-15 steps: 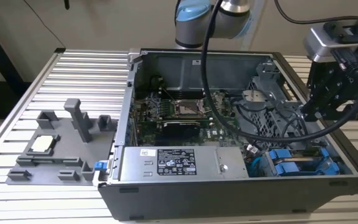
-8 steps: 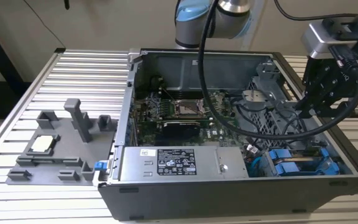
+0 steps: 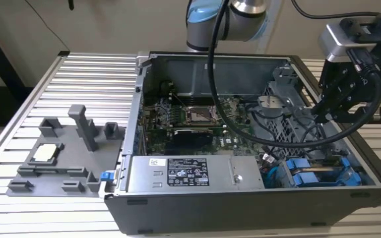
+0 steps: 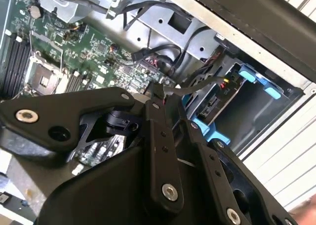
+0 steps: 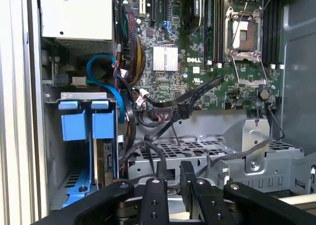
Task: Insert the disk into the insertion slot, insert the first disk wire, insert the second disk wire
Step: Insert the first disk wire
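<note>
1. Disk (image 4: 213, 106), clipped in its blue carrier, appears already seated in the insertion slot (image 3: 313, 173), just ahead of the gripper (image 4: 160, 93). If it is not fully home, pressing a plug against it could push it askew in the guides.
2. I cannot tell whether the gripper is clamped on a cable or released. A grey flat cable (image 4: 197, 85) runs from right beside it toward a connector with red and yellow wires (image 4: 226, 82) next to the disk. A loose hold could let the cable twist, so the plug meets its port crooked.
3. Black cables (image 5: 153, 153) loop directly in front of the gripper, above the perforated drive cage (image 5: 197, 148). Any sideways move could snag one and drag it.
4. The motherboard (image 5: 197, 62) with its open processor socket (image 5: 244, 37) lies farther ahead of the gripper. An overshoot could strike the boards or pins.
5. In the exterior view, the arm's own thick black cable (image 3: 289, 144) hangs in a loop above the case. It could catch on the cage.
</note>
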Controlling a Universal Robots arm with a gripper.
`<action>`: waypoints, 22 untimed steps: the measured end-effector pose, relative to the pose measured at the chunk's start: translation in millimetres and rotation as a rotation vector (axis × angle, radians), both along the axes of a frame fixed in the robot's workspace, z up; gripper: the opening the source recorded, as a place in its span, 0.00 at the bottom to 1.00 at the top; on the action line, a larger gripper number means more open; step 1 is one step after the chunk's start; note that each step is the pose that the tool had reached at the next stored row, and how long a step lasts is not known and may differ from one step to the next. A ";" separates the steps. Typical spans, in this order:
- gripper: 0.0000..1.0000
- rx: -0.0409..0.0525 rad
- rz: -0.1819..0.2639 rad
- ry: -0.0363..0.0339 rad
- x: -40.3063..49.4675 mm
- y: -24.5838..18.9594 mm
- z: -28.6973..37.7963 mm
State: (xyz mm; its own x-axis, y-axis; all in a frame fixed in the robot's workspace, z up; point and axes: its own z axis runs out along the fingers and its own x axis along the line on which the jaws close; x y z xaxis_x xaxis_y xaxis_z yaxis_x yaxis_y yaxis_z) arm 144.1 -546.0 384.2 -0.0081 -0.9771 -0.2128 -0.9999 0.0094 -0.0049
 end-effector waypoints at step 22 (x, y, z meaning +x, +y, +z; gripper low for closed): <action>0.40 0.0113 0.043 -0.0087 -22.4 0.9 -0.3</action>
